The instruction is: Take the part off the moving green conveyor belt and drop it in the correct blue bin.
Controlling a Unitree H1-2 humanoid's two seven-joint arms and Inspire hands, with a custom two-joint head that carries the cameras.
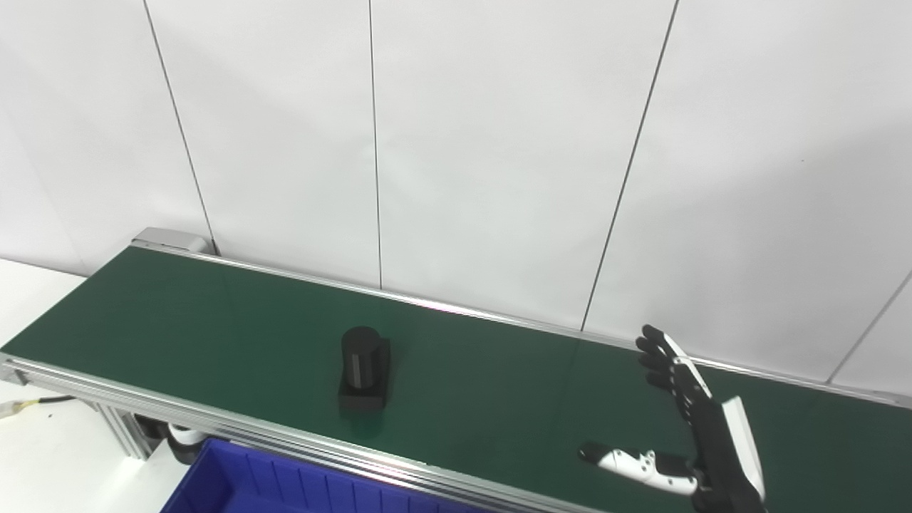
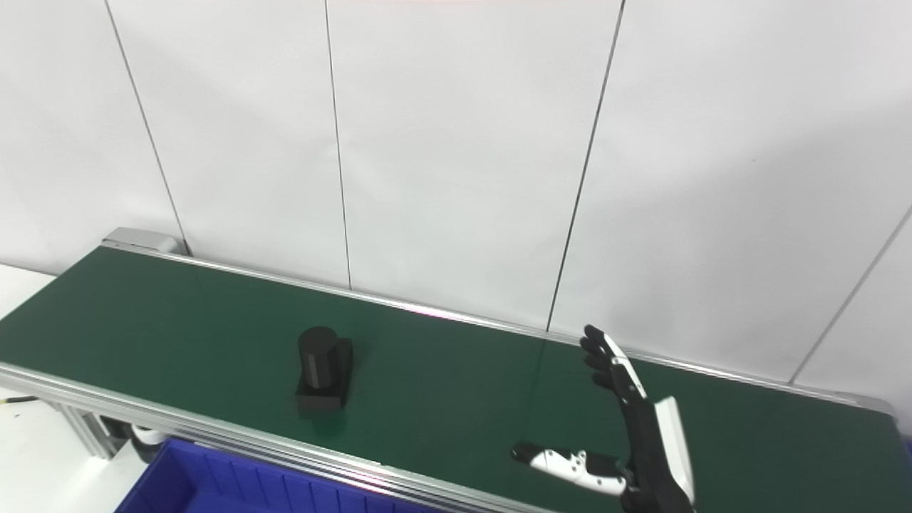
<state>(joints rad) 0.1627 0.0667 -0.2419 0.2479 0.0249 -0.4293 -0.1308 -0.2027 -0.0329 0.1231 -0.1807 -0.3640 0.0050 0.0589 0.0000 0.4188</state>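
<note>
Right eye view alone shows the belt's [image 2: 463, 385] right end; right hand [image 2: 627, 434] spread, empty.

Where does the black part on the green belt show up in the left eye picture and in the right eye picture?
Left eye view: the black part sits left of center on the green belt, near its front rail.
Right eye view: the same spot, but further left in the picture.
Shared landmark: the blue bin lies just below it in both.

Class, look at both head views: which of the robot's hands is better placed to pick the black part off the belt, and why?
Right. The right hand is open above the green belt, thumb spread toward the black part, which stands apart to its left. The left hand is not in view.
</note>
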